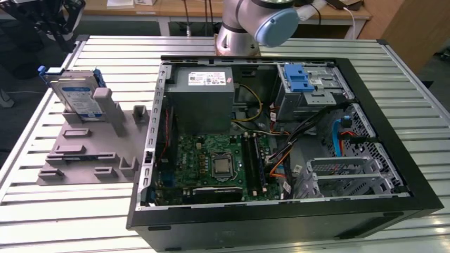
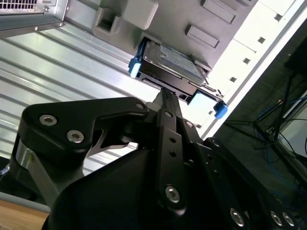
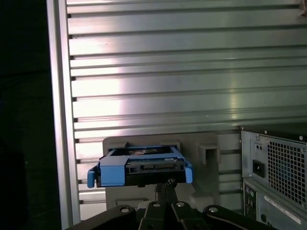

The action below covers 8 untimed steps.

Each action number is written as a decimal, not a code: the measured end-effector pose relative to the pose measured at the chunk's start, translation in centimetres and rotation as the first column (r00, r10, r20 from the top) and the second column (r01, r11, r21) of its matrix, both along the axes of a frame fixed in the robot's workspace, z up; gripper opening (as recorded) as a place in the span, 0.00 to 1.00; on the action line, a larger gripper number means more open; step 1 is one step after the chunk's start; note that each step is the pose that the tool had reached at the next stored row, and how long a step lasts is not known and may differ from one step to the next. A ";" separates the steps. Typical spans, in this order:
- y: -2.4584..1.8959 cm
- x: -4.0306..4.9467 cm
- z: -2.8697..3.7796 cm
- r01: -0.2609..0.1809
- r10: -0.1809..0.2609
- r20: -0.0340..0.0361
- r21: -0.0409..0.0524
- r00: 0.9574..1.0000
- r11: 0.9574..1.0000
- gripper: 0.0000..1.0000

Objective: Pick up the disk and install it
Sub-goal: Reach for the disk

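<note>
disk (image 1: 76,97) on fixture (image 1: 84,155), computer case (image 1: 281,224) beside fixture

Even light, glare on the ribbed table (image 3: 192,91).

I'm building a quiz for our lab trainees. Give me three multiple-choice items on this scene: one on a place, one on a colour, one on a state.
1. Where is the disk? A. upright on the grey holder beside the computer case. B. inside that case. C. flat on the floor.
2. The disk's side rails are: A. red. B. blue. C. yellow.
3. The case is: A. closed. B. upside down. C. open, motherboard showing.
Answers: A, the exterior view shows it standing on the holder to the exterior view's left of the case; B, both wrist views show blue rails; C, its inside lies exposed.
</note>
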State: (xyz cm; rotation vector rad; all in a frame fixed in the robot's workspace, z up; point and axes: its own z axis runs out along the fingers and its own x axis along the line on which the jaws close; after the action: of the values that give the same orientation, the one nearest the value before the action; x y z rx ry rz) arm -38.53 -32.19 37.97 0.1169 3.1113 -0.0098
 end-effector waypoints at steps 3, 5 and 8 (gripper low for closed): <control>0.00 -0.15 -0.01 0.000 0.000 0.000 0.000 1.000 1.000 0.11; 0.00 -0.16 -0.01 0.000 0.000 0.000 0.000 1.000 1.000 0.11; 0.00 -0.17 -0.01 0.000 0.000 0.000 0.000 1.000 1.000 0.11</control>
State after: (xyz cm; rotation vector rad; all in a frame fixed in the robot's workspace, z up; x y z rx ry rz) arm -38.70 -32.19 37.96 0.1169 3.1114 -0.0099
